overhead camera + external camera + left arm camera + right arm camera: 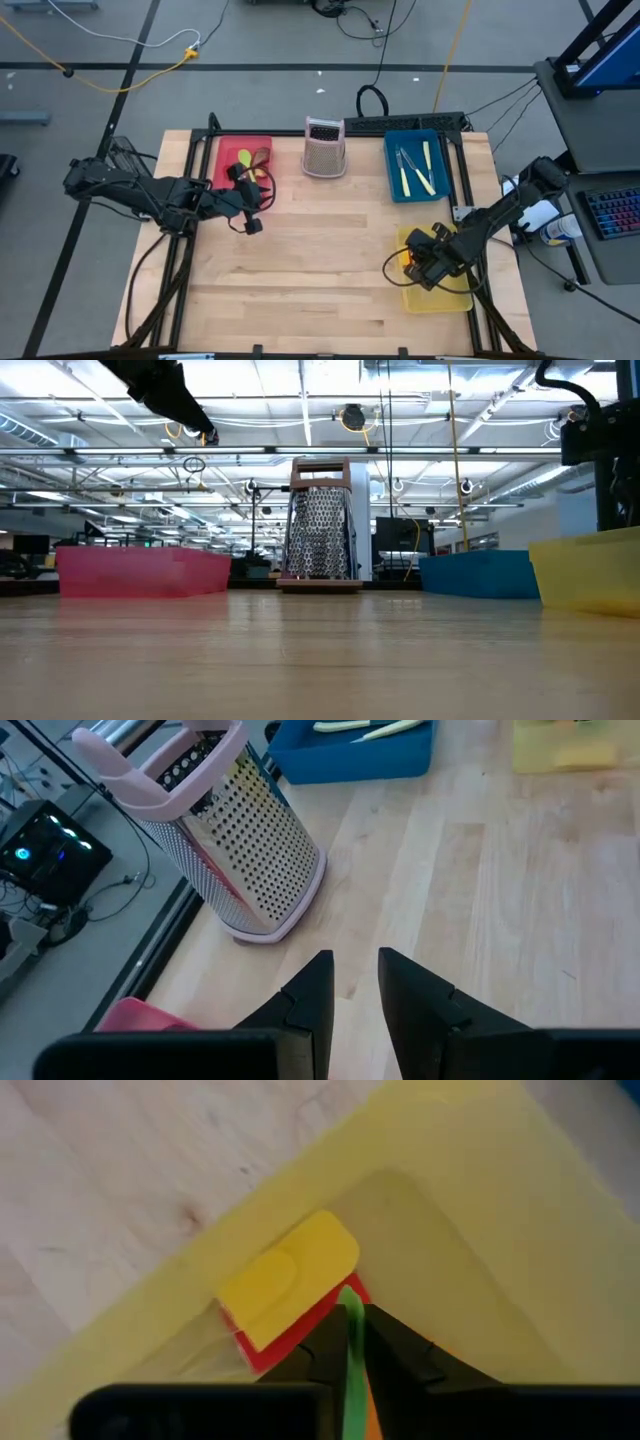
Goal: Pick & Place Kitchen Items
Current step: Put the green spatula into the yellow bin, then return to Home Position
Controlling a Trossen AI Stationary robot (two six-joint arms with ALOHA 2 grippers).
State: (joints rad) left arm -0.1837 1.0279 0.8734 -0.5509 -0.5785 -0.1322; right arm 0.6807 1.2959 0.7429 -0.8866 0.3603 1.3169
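While its fingers are nipping a green utensil (351, 1370) edge-on between them, the right gripper (428, 264) is hanging low over the yellow tray (455, 297) at the table's four o'clock. Just past the tips, yellow-headed (290, 1277) and red-headed (300, 1330) spatulas are lying stacked in the tray corner. The risk: if the jaws part unevenly, the slim piece may cling to one pad or tip across the rim. The left gripper (246, 206) is waiting at ten o'clock beside the red tray (226, 150), slightly parted, holding nothing.
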